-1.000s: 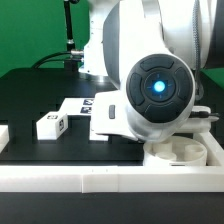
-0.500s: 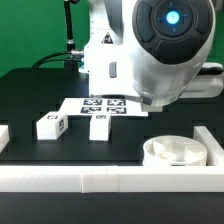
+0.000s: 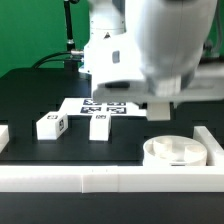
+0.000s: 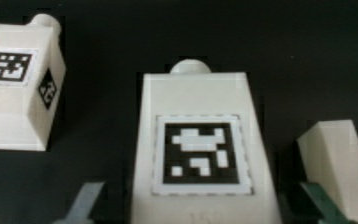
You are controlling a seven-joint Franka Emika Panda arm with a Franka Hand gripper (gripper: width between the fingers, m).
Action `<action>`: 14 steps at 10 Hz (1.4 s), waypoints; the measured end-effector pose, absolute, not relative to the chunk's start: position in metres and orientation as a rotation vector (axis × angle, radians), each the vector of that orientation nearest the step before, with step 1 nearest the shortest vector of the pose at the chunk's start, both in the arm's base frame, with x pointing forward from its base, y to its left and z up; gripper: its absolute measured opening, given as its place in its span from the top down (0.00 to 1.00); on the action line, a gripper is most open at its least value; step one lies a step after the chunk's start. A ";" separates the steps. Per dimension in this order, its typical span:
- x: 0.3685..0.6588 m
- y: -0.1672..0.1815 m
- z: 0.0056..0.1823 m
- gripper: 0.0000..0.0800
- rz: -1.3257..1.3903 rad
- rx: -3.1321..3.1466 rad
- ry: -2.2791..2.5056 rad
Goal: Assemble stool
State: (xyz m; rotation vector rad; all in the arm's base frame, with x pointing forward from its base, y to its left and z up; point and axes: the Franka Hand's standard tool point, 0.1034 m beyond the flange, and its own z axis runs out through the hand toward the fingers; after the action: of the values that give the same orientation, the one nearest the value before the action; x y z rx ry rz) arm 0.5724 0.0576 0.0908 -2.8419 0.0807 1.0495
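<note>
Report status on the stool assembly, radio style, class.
Gripper closed on tagged leg, holding it up. Second leg alongside, apart. White part close on one side. Seat disc at rail corner.

We see our arm [image 3: 150, 45] as bulky, smooth white casing with rounded shells; our end effector [image 4: 206, 200] ends in two grey fingers [image 4: 91, 203].
</note>
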 end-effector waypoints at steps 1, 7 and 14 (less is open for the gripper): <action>0.580 0.056 0.100 0.58 0.898 -2.890 0.077; 0.617 0.059 0.123 0.58 -0.074 -3.038 0.113; 0.627 0.090 0.122 0.58 -0.440 -3.027 -0.021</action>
State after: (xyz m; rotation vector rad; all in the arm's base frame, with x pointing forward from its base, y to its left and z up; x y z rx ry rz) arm 0.6266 0.0901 0.1215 -3.0272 -0.0214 -0.4401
